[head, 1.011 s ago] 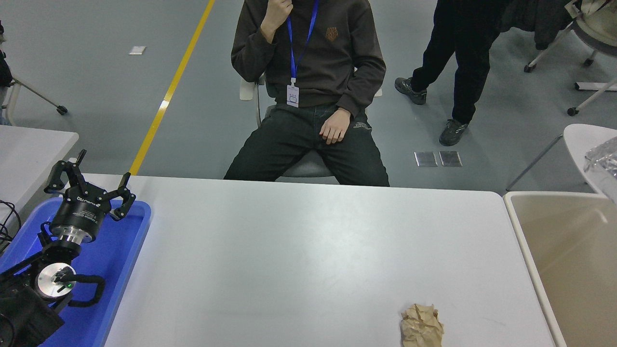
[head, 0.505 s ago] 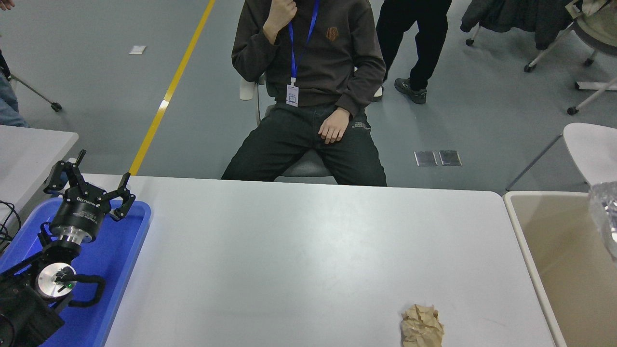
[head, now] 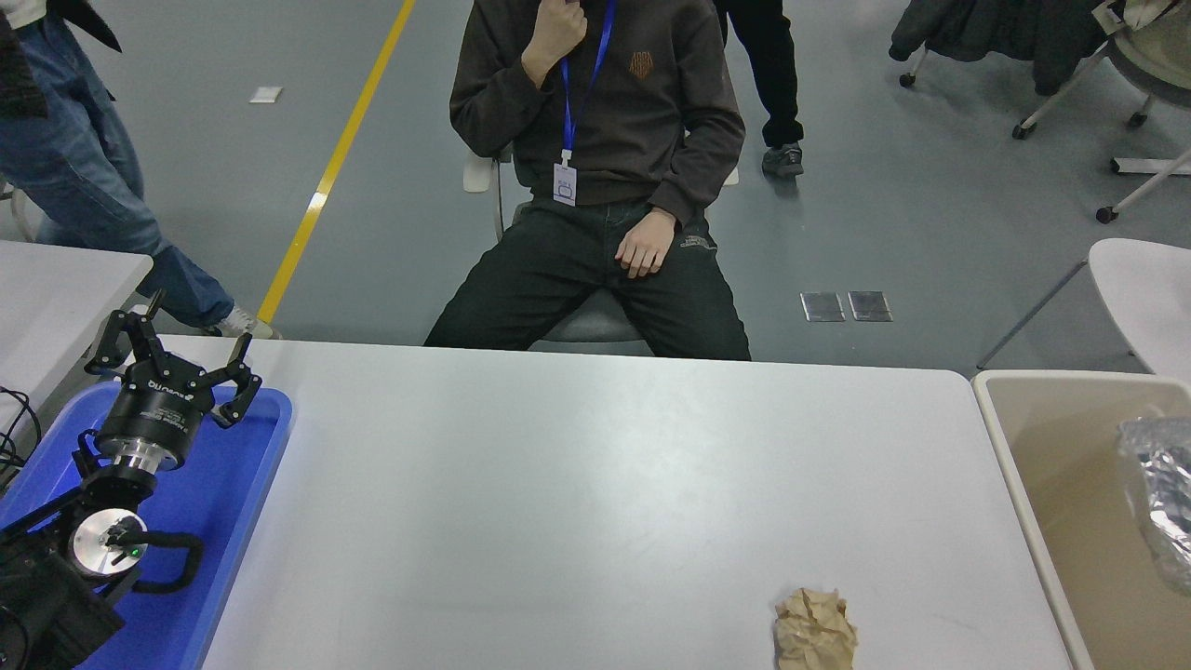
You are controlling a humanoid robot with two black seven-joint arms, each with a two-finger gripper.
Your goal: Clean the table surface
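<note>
The white table surface (head: 577, 484) fills the middle of the head view. A crumpled brown paper ball (head: 815, 631) lies on it near the front edge, right of centre. A crumpled silvery foil piece (head: 1161, 493) is inside the beige bin (head: 1010, 465) at the table's right end; nothing shows holding it. My left gripper (head: 191, 330) is parked open and empty at the lower left, above the blue tray (head: 233, 502). My right arm is out of view.
A person sits at the far side (head: 605, 140), one hand on a thigh. A person in jeans (head: 84, 167) stands at the top left, another person's leg (head: 777, 84) behind the seated one. A smaller white table (head: 56, 298) stands left, a round one (head: 1144, 288) right.
The silvery foil piece has been lowered from above the bin's far corner down into the bin. A person in jeans has walked in at the top left; the person in black has moved left.
</note>
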